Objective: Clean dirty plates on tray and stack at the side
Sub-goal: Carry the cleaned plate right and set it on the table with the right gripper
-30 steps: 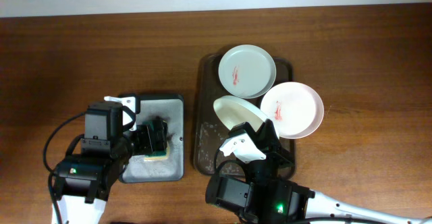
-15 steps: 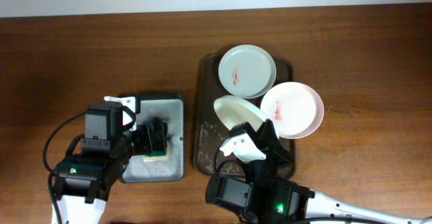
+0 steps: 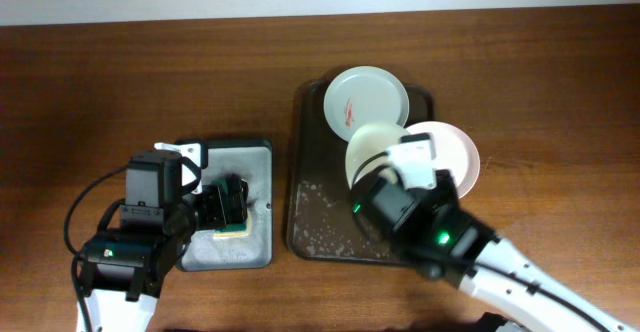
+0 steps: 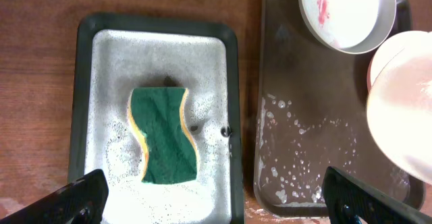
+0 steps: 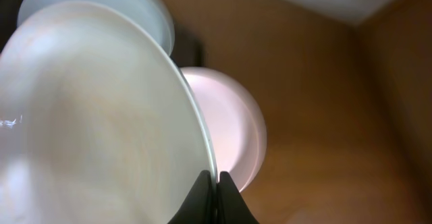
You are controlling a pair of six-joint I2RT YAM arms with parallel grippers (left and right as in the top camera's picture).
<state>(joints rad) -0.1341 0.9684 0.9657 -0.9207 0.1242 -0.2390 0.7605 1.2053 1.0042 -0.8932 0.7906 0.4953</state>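
Observation:
The dark brown tray [image 3: 310,212] lies at the table's centre, wet with foam specks. A white plate with a red smear [image 3: 366,102] sits at its far end; it also shows in the left wrist view [image 4: 344,11]. A second plate [image 3: 455,157] lies at the tray's right edge, partly hidden by my right arm. My right gripper [image 5: 216,183] is shut on the rim of a third plate [image 5: 94,116], held on edge above the tray [image 3: 370,144]. My left gripper [image 4: 216,200] is open over the green sponge [image 4: 164,135].
The sponge lies in a smaller grey metal tray with black rim [image 3: 255,152], left of the brown tray. The wooden table [image 3: 540,72] spreads to the right and the far side.
My right arm has swung down and to the right, carrying the held plate from the tray's middle toward the right plate. The left arm has not moved.

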